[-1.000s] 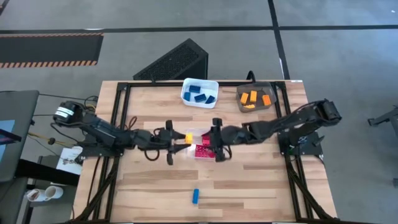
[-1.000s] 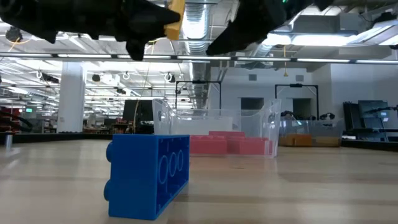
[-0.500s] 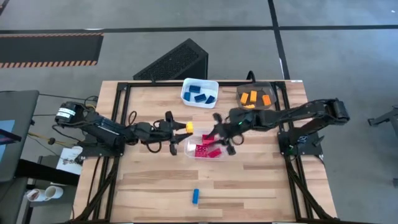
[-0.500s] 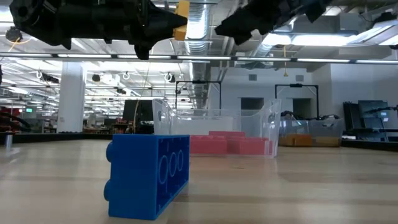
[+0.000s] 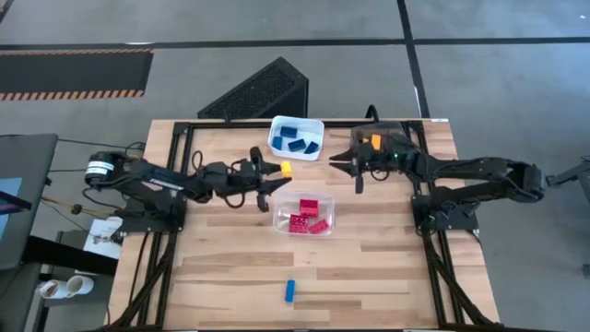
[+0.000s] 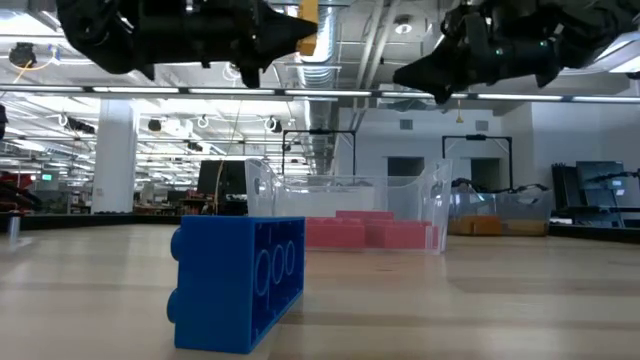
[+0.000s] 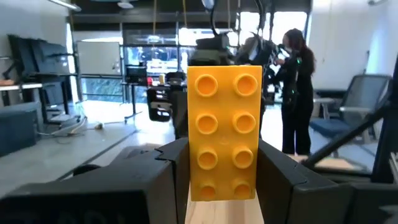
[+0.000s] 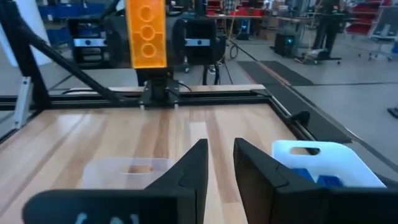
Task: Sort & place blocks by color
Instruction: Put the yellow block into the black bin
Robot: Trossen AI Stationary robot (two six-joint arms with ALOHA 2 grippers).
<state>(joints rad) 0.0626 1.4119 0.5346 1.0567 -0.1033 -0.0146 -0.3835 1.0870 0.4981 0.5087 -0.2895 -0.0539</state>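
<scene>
Left pincer (image 5: 279, 169) clamps yellow-orange block (image 5: 286, 169).

We are seeing the yellow-orange brick (image 5: 286, 169) hanging clear of the table, studs facing out, in the grip of the left gripper (image 5: 277, 169). Red bricks (image 5: 306, 218) are lying jumbled in the clear bin at mid-table, blue bricks (image 5: 295, 140) in the white bin and orange bricks (image 5: 373, 141) in the grey bin at the far edge. One blue brick (image 6: 238, 283) is sitting alone on the near side of the table, studs facing sideways.
</scene>
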